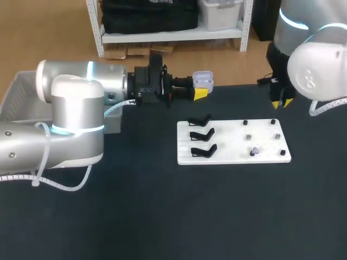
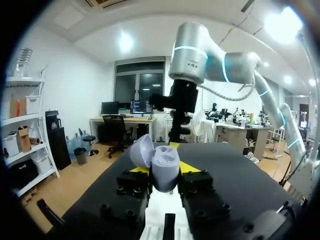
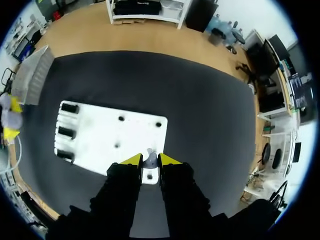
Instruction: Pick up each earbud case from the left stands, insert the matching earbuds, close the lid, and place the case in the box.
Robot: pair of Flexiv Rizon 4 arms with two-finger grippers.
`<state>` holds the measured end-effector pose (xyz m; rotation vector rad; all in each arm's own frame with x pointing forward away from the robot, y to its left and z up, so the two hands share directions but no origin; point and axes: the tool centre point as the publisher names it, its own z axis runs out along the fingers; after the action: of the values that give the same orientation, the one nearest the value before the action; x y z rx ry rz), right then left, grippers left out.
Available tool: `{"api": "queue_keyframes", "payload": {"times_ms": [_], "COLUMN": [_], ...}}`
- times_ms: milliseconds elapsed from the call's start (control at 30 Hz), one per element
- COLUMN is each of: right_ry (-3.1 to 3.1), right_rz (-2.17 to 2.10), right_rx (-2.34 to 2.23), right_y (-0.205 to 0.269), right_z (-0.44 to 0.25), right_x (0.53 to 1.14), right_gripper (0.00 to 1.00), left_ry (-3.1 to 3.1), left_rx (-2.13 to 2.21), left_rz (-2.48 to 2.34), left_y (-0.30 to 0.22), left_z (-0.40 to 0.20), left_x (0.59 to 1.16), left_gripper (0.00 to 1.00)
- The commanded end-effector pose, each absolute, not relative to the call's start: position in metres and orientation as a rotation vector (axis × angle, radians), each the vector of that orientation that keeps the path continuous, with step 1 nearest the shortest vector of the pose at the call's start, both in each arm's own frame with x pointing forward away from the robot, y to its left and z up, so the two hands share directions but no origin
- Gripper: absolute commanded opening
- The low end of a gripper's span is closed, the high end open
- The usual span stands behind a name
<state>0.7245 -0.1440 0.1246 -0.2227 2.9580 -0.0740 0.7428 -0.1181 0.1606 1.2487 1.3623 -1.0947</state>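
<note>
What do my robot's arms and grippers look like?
The left arm and right arm are thick silver-grey tubes with white rounded joint caps and glowing cyan rings; white ribbed cables loop beside them. The left gripper and right gripper are black, blocky, with visible bolts and two yellow-tipped fingers each.

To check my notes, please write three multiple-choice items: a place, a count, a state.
1. Where is the earbud case? A) in the left gripper B) on a stand C) in the box
2. How many black stands are on the white board? A) two B) three C) five
3. The case's lid is A) open B) shut C) missing
Answers: 1 A, the jaws clamp it from both sides; 2 B, three stand in a column; 3 A, it tilts back from the body.
</note>
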Motion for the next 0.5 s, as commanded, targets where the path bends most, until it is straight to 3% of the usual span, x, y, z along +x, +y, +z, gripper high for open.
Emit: {"api": "queue_keyframes", "payload": {"times_ms": [33, 500], "right_ry": [2.923, 2.929], "right_rz": [-0.112, -0.117], "right_rx": [-0.225, -0.111], "right_y": [-0.1379, -0.1334], "right_z": [0.1571, 0.1651], "right_x": [0.6945, 0.6944], "right_gripper": [0.00, 0.00], "left_ry": [1.355, 1.355], "left_rx": [1.241, 1.241], "left_rz": [-1.090, -1.090], "left_y": [-0.1181, -0.1181], "left_z": [0.1588, 0.1588], "left_x": [0.7412, 0.7412], "left_gripper": [0.00, 0.00]}}
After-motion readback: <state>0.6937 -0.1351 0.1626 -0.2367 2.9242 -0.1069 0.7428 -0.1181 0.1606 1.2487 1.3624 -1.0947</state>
